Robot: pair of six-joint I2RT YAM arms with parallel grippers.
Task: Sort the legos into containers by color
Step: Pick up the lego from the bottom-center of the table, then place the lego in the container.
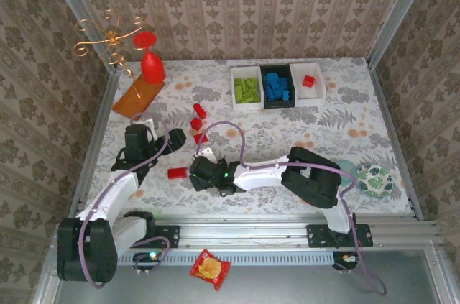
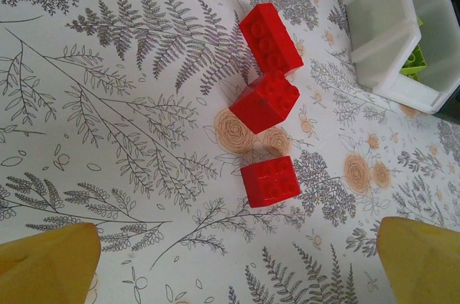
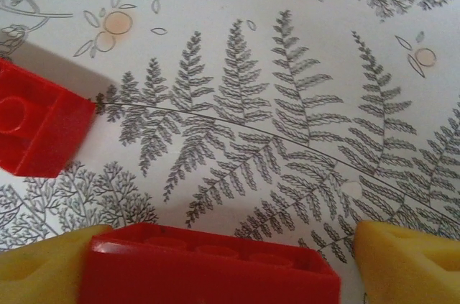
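Right pincer (image 3: pixel 230 246) wide open, long red lego (image 3: pixel 208 274) lying between the jaws, ungripped, left pincer (image 2: pixel 233 261) wide open, empty

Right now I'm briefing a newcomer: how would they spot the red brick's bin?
Three bins line the table's far edge. It's the right-end white bin, beside the black bin; the left white bin holds green bricks, this one red brick.

red brick (image 3: pixel 39 131): cut at left | long red brick (image 3: pixel 208 268): cut at bottom | white bin (image 2: pixel 381 31): cut at right
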